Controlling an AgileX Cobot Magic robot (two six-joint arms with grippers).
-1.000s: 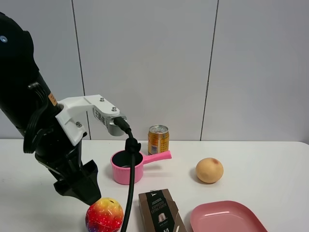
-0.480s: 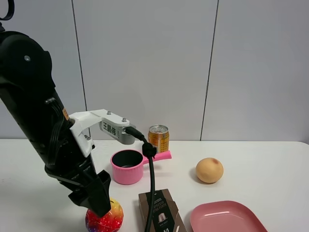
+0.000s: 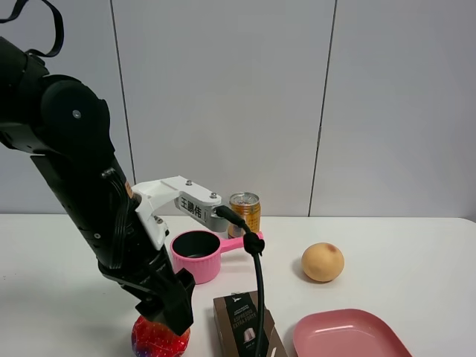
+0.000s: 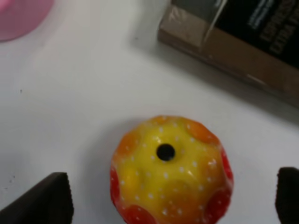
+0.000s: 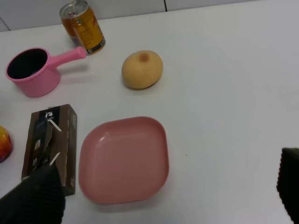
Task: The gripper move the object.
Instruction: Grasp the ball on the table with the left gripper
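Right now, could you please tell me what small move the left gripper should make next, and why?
I would probably lower the left gripper slightly: it is open, its fingers flank the ball without touching, and only their tips show beside it.

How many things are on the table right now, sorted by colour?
Pink: 2, saucepan and plate
Orange or gold: 2, can and round fruit
Brown: 1, box
Multicoloured: 1, ball
Total: 6
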